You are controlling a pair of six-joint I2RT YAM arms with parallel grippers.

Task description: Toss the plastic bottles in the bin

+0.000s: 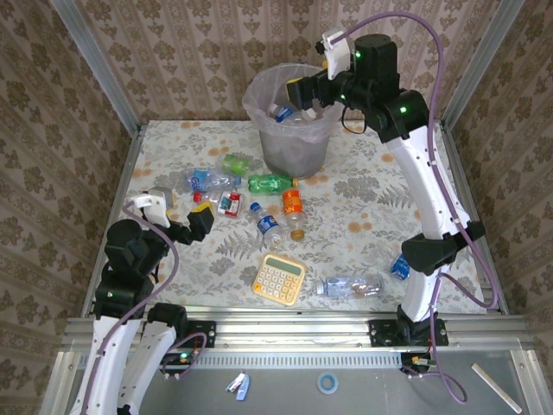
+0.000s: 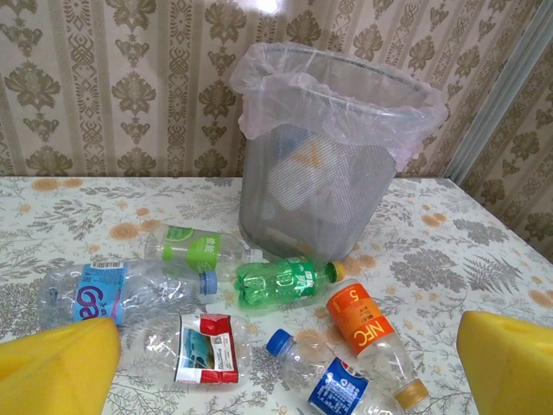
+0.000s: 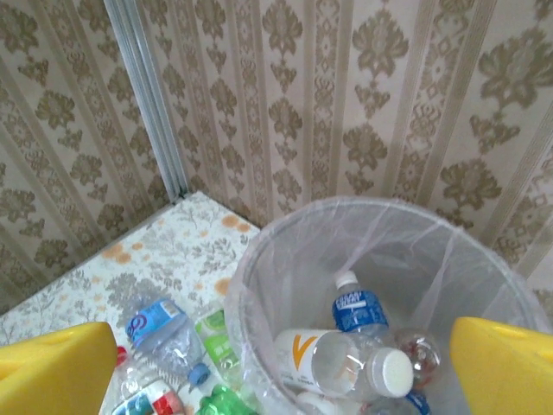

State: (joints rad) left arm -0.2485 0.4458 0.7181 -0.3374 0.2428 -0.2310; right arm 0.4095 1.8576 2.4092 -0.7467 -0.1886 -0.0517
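Bottles (image 1: 270, 182) lie scattered mid-table, several inside the bin (image 1: 294, 154) at twelve o'clock. Right gripper (image 1: 298, 91) hangs over its rim, jaws spread, empty; left gripper (image 1: 201, 218) at eight o'clock, likewise wide and empty. Crushed, slick plastic could squirt from a pinch, I reckon, and the calculator (image 1: 279, 278) at six invites a wrong grab.

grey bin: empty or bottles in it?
Not empty. The right wrist view looks into the round grey bag-lined bin: a clear blue-labelled bottle and a white-capped clear bottle lie inside, among others.
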